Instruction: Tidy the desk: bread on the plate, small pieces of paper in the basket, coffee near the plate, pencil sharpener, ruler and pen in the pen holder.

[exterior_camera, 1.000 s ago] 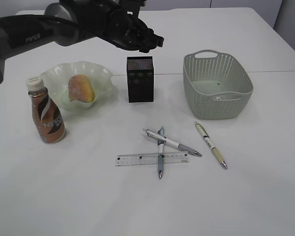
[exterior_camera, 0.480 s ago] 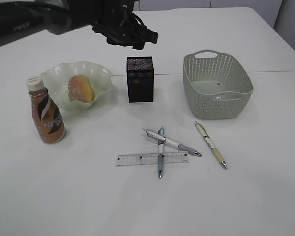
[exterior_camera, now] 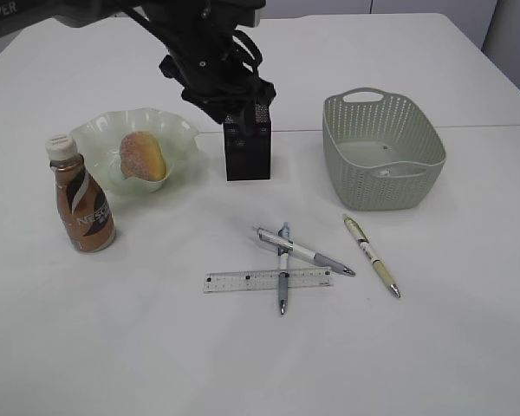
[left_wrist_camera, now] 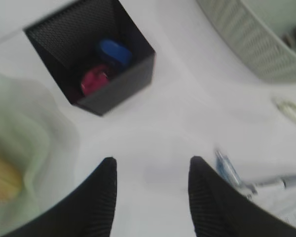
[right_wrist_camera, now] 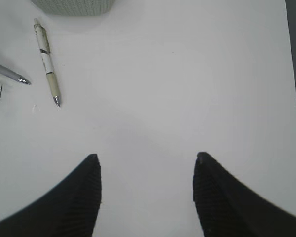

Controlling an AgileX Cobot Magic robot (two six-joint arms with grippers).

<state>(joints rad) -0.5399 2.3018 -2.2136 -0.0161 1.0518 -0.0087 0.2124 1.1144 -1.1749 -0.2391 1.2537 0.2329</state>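
Nearest on the tabletop: ruler under two crossed pens, a third pen beside, all well apart from the right tool, spread and empty above bare surface. Further back: coffee bottle just beside plate with bread, basket at right. Left arm reaching across, left tool tilted down over pen holder, half spread, holding nothing; only in left wrist view, blue and pink things, blurred, inside holder.

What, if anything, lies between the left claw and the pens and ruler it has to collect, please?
Nothing visible. The left claw hangs open and empty beside the pen holder; only bare table separates it from the crossed pens and ruler.
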